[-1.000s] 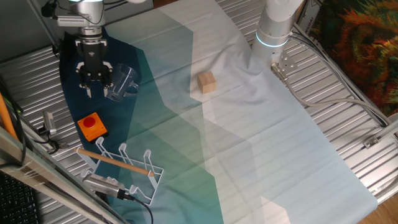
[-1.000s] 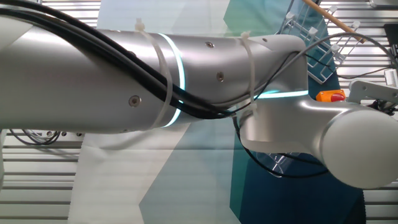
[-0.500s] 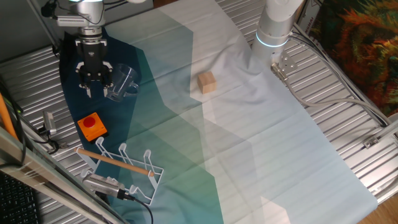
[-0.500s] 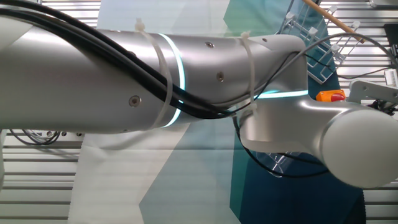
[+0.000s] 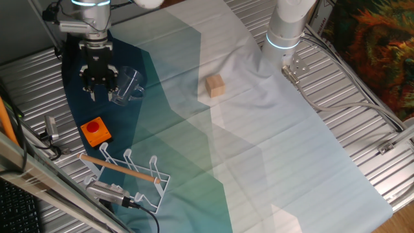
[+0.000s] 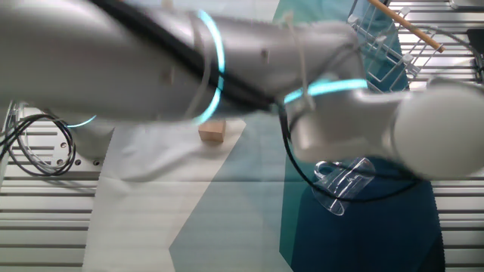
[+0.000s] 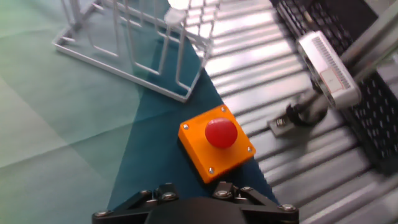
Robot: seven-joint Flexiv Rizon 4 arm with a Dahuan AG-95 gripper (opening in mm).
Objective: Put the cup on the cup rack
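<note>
The cup (image 5: pixel 129 83) (image 6: pixel 342 183) is a clear tumbler lying tilted on the dark blue part of the cloth; it also shows below the blurred arm. My gripper (image 5: pixel 99 94) points down right beside it on the left, and its right finger is higher than the cup's rim. The fingers do not pinch the cup's wall. The cup rack (image 5: pixel 129 171), white wire with a wooden rod, stands near the table's front left edge, apart from the cup; it also shows here (image 7: pixel 124 43). The hand view shows only the hand's base, no fingertips and no cup.
An orange block with a red button (image 5: pixel 96 131) sits between the gripper and the rack, and straight ahead in the hand view (image 7: pixel 216 149). A tan wooden cube (image 5: pixel 215 85) stands mid-cloth. A small grey device with a cable (image 7: pixel 326 65) lies on the ribbed metal beside the cloth.
The arm has started moving: in the other fixed view it is blurred and shifted upward, uncovering the cup and the tan cube. The cup and gripper stay in nearly the same place.
</note>
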